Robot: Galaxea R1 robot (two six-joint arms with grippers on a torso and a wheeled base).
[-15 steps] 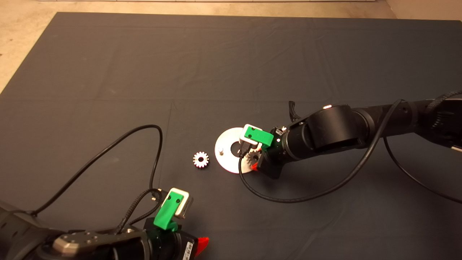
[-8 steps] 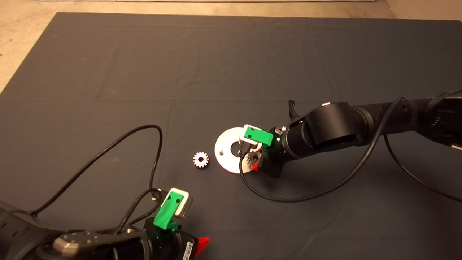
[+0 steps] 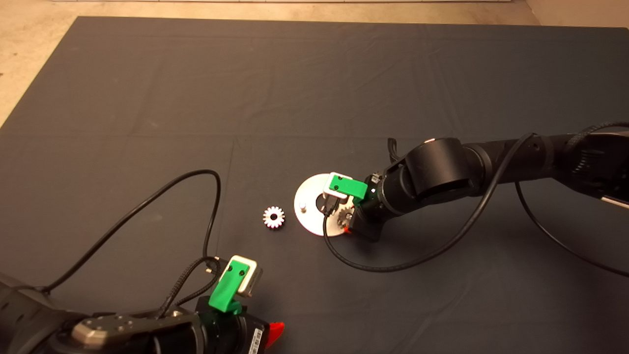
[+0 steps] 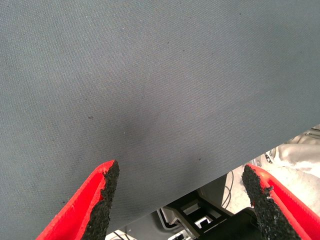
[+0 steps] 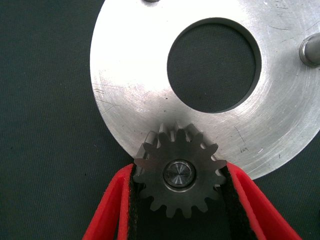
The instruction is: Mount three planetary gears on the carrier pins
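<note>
The right gripper [image 5: 180,192], arm stretched low from the counter's right edge, pinched a small grey toothed gear [image 5: 179,176] seated on a pin of the shiny round metal disc [image 5: 135,75] mid-counter. The left gripper [image 4: 182,192] waited near the front edge, jaws spread.

Right arm comes in from the right side, black links stretched leftward across the mid area, wrist angled down. Right gripper [image 3: 345,222] sits low at the arm's left end, green mount on top, a red fingertip showing beneath. In the wrist view its two red fingers [image 5: 111,207] are closed in with the black pads pressed against opposite sides of a toothed gear [image 5: 181,175]. Left arm is parked at the near left corner, only the wrist and left gripper [image 3: 275,333] showing. Its fingers [image 4: 92,205] are spread wide apart with nothing between the pads.
</note>
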